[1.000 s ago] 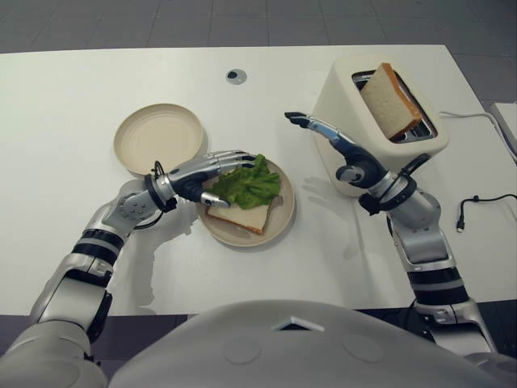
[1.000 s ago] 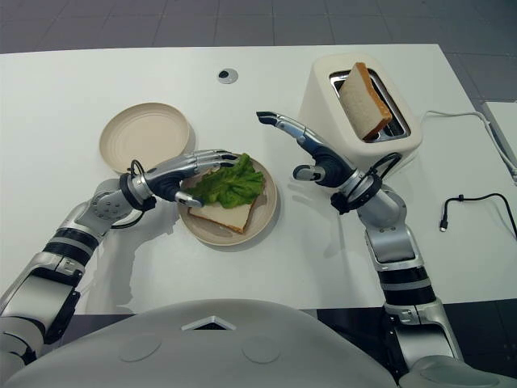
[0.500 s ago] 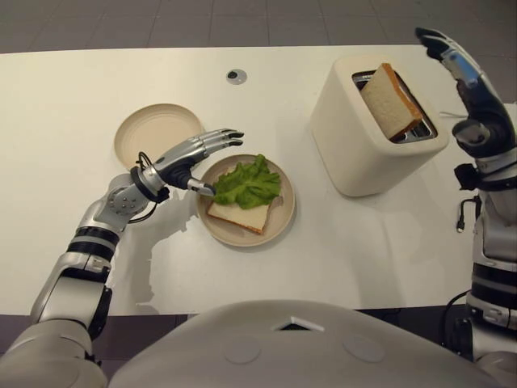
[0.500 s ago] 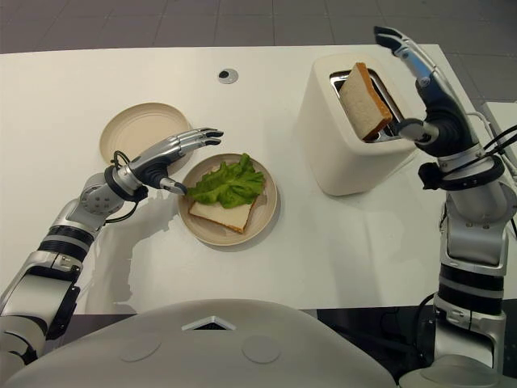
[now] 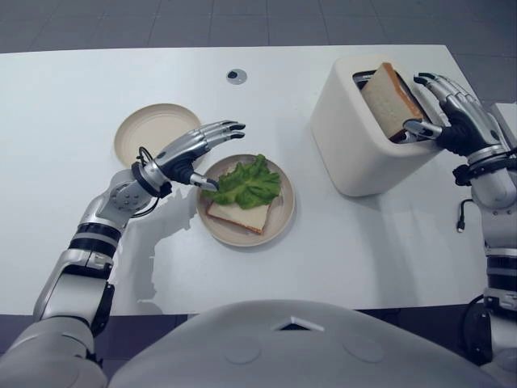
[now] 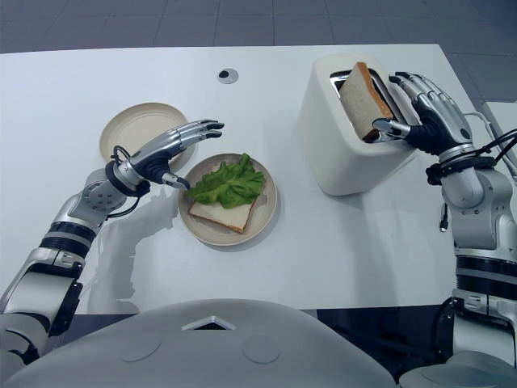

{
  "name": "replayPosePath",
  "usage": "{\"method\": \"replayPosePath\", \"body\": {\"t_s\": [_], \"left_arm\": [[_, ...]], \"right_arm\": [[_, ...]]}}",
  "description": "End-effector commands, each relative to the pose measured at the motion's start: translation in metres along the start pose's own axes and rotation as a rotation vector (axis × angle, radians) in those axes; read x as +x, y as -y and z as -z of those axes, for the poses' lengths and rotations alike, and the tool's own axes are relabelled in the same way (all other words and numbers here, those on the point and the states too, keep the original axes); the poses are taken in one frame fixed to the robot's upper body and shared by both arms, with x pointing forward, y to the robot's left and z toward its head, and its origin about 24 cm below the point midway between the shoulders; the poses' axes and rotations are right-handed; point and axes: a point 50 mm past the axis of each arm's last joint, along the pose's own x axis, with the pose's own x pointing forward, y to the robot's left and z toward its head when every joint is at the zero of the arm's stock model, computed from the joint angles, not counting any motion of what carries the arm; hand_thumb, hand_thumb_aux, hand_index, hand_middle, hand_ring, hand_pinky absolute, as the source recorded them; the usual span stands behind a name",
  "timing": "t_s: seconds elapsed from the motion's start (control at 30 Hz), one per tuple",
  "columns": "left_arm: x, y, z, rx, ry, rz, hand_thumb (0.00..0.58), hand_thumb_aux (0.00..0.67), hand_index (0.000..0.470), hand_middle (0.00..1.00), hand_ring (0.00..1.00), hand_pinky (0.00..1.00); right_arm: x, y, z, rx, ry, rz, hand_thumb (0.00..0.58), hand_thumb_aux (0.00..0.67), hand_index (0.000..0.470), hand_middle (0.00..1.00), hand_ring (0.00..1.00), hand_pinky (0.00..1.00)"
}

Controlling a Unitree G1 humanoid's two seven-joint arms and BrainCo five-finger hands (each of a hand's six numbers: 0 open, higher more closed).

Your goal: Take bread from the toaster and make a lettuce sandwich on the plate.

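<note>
A cream toaster (image 5: 355,141) stands at the right of the white table, with one bread slice (image 5: 388,99) sticking up from its slot. My right hand (image 5: 452,117) hovers over the toaster's right side, fingers spread and open, close to the slice but not gripping it. On the beige plate (image 5: 279,222) lies a bread slice (image 5: 242,217) with a green lettuce leaf (image 5: 249,183) on top. My left hand (image 5: 194,149) is held open just left of the plate, holding nothing.
A second, bare beige plate (image 5: 149,129) sits behind my left hand. A small round grommet (image 5: 235,76) is set in the table at the back. A black cable (image 5: 463,214) lies at the right edge.
My right hand swung from in front of the toaster up over its right side and came down beside the slice. My left hand rose a little and stayed open by the plate's left edge.
</note>
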Motion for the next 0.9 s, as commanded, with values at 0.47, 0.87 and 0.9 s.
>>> {"method": "replayPosePath", "body": {"t_s": [0.47, 0.87, 0.9], "left_arm": [[0.002, 0.002, 0.002, -0.011, -0.001, 0.017, 0.0, 0.0, 0.0, 0.0, 0.0, 0.0], [0.003, 0.003, 0.005, -0.008, -0.016, 0.017, 0.0, 0.0, 0.0, 0.0, 0.0, 0.0], [0.003, 0.003, 0.005, -0.008, -0.016, 0.016, 0.0, 0.0, 0.0, 0.0, 0.0, 0.0]], "right_arm": [[0.006, -0.008, -0.033, -0.122, 0.157, -0.116, 0.0, 0.0, 0.0, 0.0, 0.0, 0.0], [0.017, 0.004, -0.027, -0.132, 0.091, -0.006, 0.58, 0.67, 0.47, 0.72, 0.72, 0.72], [0.018, 0.008, -0.028, -0.123, 0.1, 0.021, 0.58, 0.67, 0.47, 0.85, 0.85, 0.85]]}}
